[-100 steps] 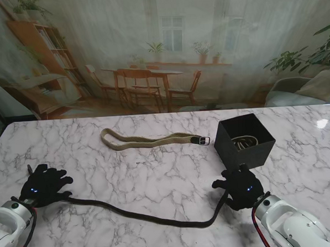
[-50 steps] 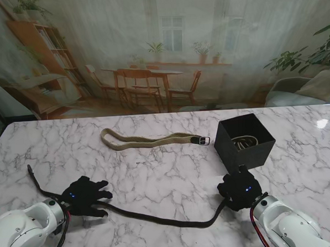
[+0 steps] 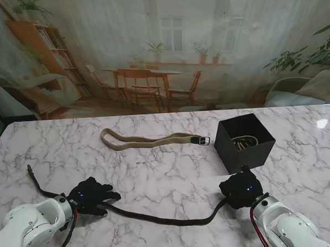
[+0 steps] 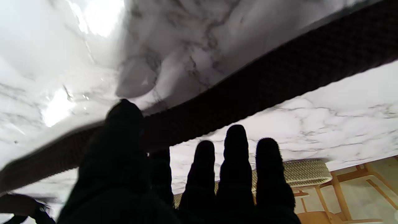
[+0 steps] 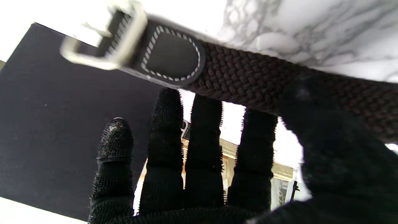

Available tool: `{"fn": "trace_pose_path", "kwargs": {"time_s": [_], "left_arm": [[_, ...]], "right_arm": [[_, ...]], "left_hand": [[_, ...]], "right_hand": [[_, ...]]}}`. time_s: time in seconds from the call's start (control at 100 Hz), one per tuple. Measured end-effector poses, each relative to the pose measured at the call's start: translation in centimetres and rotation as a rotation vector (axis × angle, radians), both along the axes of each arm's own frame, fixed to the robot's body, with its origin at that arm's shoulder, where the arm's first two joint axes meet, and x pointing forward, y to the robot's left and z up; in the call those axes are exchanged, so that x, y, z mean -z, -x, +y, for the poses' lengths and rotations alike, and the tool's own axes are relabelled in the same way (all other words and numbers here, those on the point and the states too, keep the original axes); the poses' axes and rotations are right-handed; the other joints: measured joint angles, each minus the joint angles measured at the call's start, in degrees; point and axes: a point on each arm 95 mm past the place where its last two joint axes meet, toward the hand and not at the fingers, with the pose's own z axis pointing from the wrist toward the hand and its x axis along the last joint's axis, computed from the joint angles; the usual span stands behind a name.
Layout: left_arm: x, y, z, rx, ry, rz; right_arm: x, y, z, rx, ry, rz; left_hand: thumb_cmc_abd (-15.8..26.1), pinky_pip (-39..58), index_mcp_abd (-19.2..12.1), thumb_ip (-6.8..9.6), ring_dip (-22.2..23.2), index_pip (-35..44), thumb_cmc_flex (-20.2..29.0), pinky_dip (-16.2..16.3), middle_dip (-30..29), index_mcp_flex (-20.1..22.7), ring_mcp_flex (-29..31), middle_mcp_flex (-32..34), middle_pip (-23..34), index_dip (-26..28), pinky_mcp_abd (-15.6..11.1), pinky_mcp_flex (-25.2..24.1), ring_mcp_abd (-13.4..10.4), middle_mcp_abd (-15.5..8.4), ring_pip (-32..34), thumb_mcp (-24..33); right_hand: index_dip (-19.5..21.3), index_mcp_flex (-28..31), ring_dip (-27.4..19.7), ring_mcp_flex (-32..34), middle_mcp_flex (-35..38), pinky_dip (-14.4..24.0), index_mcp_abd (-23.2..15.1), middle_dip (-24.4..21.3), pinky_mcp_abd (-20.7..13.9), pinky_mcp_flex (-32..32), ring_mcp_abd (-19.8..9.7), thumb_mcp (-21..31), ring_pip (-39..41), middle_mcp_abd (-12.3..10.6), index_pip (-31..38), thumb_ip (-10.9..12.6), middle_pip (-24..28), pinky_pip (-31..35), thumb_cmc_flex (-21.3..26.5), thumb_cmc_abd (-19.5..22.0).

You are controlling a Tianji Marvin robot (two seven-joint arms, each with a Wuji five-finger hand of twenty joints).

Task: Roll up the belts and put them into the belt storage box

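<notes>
1. Since a second ago the left hand (image 3: 93, 195) has slid along the dark braided belt (image 3: 164, 218) toward the middle of the table, leaving the belt's tail end trailing out to its far left. It now rests over the strap a good way in from that end.
2. The left wrist view shows the thumb pressed against the strap and most of the other fingertips short of it; whether the hand truly grips it I cannot tell.
3. The right hand (image 3: 241, 188) has barely moved. It sits at the buckle end, thumb laid over the braid just behind the metal buckle (image 5: 104, 39), fingers straight; it looks pinned rather than firmly clasped.
4. In my judgement, the shortened span between the hands sets up rolling, which has not begun: the belt lies uncoiled.
5. The black storage box (image 3: 244, 142) stands just beyond the right hand, already holding a coiled belt.
6. A tan belt (image 3: 149, 139) lies flat farther from me, well clear of both hands.
</notes>
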Motion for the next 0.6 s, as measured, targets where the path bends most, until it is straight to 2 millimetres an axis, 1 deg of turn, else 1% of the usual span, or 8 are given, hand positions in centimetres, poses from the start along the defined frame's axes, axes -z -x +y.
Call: {"fn": "trace_pose_path", "kwargs": {"time_s": [0.01, 0.05, 0.1, 0.14, 0.2, 0.26, 0.34, 0.6], "left_arm": [[0.0, -0.1, 0.0, -0.004, 0.005, -0.001], [0.0, -0.3, 0.0, -0.015, 0.018, -0.009], [0.0, -0.6, 0.0, -0.02, 0.027, -0.028], [-0.1, -0.8, 0.1, -0.023, 0.026, -0.047], [0.0, -1.1, 0.3, -0.032, 0.013, -0.076], [0.2, -1.3, 0.7, -0.047, -0.001, -0.094], [0.2, -1.4, 1.3, -0.069, -0.007, -0.106], [0.2, -2.1, 3.9, -0.148, -0.053, -0.187]], "right_arm": [[0.0, 0.0, 0.0, 0.002, -0.003, 0.0], [0.0, 0.0, -0.1, 0.01, -0.017, 0.002], [0.0, 0.1, -0.2, 0.018, -0.029, 0.002], [-0.1, 0.1, -0.3, 0.02, -0.031, 0.0], [-0.1, 0.2, -0.4, 0.022, -0.029, -0.003], [-0.1, 0.3, -0.5, 0.021, -0.029, -0.008], [-0.1, 0.4, -0.5, 0.019, -0.033, -0.016], [-0.1, 0.4, -0.2, 0.009, -0.043, -0.022]], "left_hand": [[0.2, 0.5, -0.2, 0.0, 0.7, 0.8, 1.1, 0.3, 1.0, 0.2, 0.8, 1.3, 1.1, 1.4, -0.1, 0.3, -0.2, 0.0, 0.5, 0.0], [-0.1, 3.2, -0.9, 0.0, 3.0, 4.0, 4.5, 0.6, 4.5, 1.4, 3.9, 6.3, 4.2, 6.0, -0.1, 1.5, -0.1, -1.0, 2.9, -0.2], [0.0, 5.8, -1.1, 0.0, 6.6, 10.1, 7.4, 0.6, 15.3, 4.4, 7.6, 12.6, 5.7, 9.1, 0.6, 2.8, -0.2, -2.5, 6.9, -0.2], [0.1, 8.8, -1.1, 0.0, 10.8, 18.3, 9.6, 1.2, 24.9, 7.7, 11.4, 19.6, 5.7, 10.6, 1.0, 4.3, -0.2, -3.7, 11.9, -0.2], [0.2, 11.4, -0.6, 0.0, 14.2, 24.8, 10.2, 1.4, 30.0, 11.0, 13.5, 23.1, 7.1, 11.3, 1.3, 5.8, -0.1, -4.2, 16.7, 0.0], [-0.6, 12.7, 0.1, 0.0, 15.8, 28.1, 10.2, 1.8, 31.4, 11.4, 14.0, 23.7, 8.5, 11.9, 1.4, 6.3, 0.0, -3.5, 19.4, 0.0], [-0.8, 13.4, 0.6, 0.0, 16.9, 29.0, 10.2, 1.8, 31.4, 11.5, 14.0, 23.7, 9.7, 11.3, 1.4, 6.6, 0.0, -3.5, 20.8, 0.0], [-0.8, 13.4, 1.5, 0.0, 17.2, 29.7, 10.2, 1.8, 32.0, 11.6, 14.0, 23.7, 10.0, 11.3, 1.4, 6.6, 0.1, -3.5, 22.5, 0.0]], "right_hand": [[-1.3, 0.2, 0.4, 1.0, 1.2, 0.0, 0.0, 0.8, 0.0, 0.4, 0.0, 0.0, 0.4, 0.0, 0.0, 0.0, 1.1, 0.2, 0.4, 0.5], [-2.8, 0.2, 1.1, 2.1, 2.3, 0.0, 0.4, 2.0, 0.0, 0.8, -0.3, 0.0, 1.5, 0.0, -0.1, 0.0, 2.6, 0.3, 1.1, 0.9], [-4.5, 0.2, 2.1, 3.6, 4.0, 0.0, 0.7, 3.6, 0.0, 1.8, -0.6, 0.0, 2.8, -0.1, -0.7, 0.0, 5.1, 0.7, 1.3, 0.9], [-5.0, 0.2, 2.3, 4.1, 4.6, 0.0, 1.3, 4.1, 0.0, 2.2, -0.7, 0.0, 3.0, -0.2, -0.7, 0.0, 5.3, 0.9, 1.3, 0.9], [-6.1, 0.1, 2.3, 4.3, 4.7, 0.0, 1.4, 4.1, 0.0, 2.4, -0.7, 0.0, 3.0, -0.5, -1.3, 0.0, 5.7, 0.9, 1.3, 0.9], [-7.0, 0.1, 2.3, 4.3, 4.7, 0.0, 1.8, 4.1, 0.0, 2.8, -0.7, 0.0, 3.0, -0.5, -1.5, 0.0, 5.7, 1.0, 1.3, 0.9], [-7.6, -0.8, 2.3, 4.3, 4.7, 0.0, 1.9, 3.7, 0.0, 2.8, -0.7, 0.0, 3.0, -0.6, -2.1, 0.0, 5.6, 1.1, 1.4, 0.9], [-8.4, -2.4, 2.3, 4.3, 4.7, 0.0, 1.9, 3.4, 0.0, 2.9, -0.7, 0.6, 2.9, -0.7, -2.3, 0.0, 5.0, 1.4, 2.0, 1.5]]}}
